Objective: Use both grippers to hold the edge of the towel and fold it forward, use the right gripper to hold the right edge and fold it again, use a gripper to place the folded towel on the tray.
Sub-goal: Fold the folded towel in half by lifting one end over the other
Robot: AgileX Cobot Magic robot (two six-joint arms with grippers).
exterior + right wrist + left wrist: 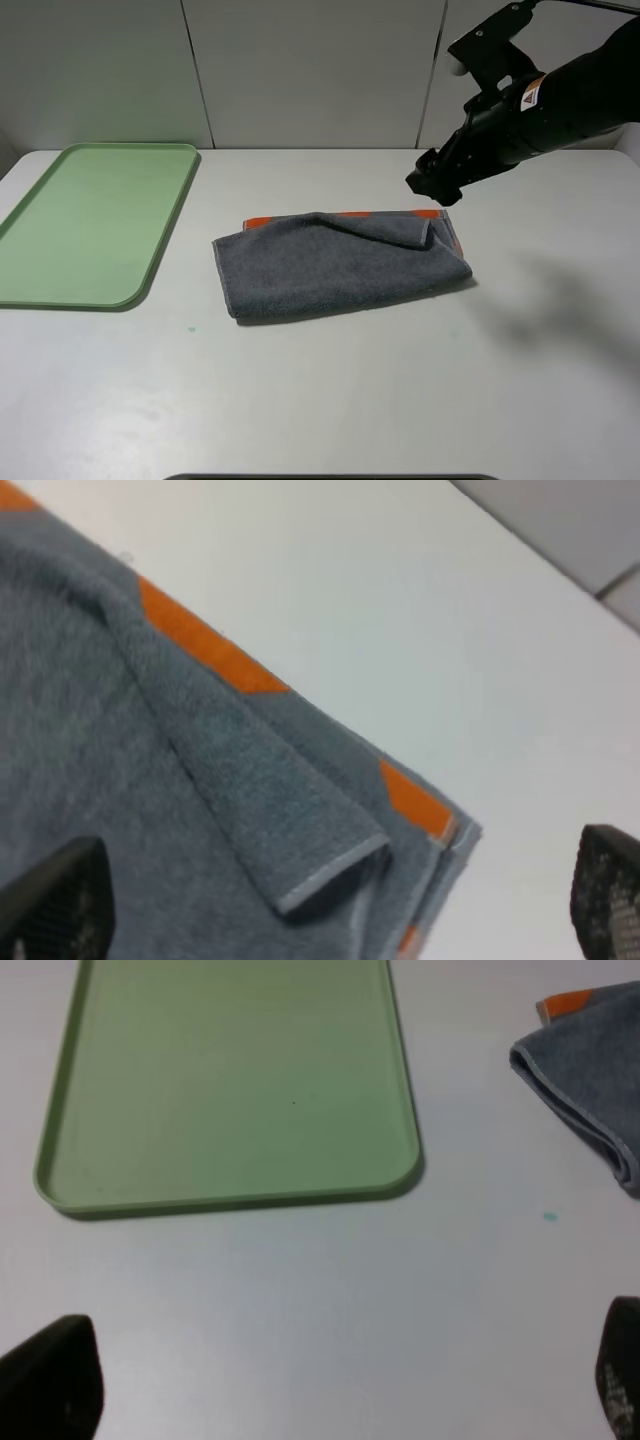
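The dark grey terry towel (340, 262) lies near the middle of the white tabletop (330, 400), doubled over into a wide rectangle. Its orange striped band (260, 221) peeks out along the far edge from under the grey upper layer, so the first fold looks done. The fold is not tidy: at the far right corner the upper layer has flopped back on itself in a loose flap (300, 850), which the right wrist view shows lying short of the corner beneath it. The right edge (458, 255) has not been folded across, so by my reading the second fold and the move to the tray are both left to do. The right gripper (432, 187) hangs in the air just above that far right corner, its black fingers (55, 900) spread wide with nothing between them and clear of the cloth. The left gripper (335, 1390) is out of the high view; its own camera shows its jaws wide apart and empty over bare table, with the towel's left corner off to one side. The pale green rounded plastic tray (172, 215) sits well apart to the left of the towel, with nothing on it.
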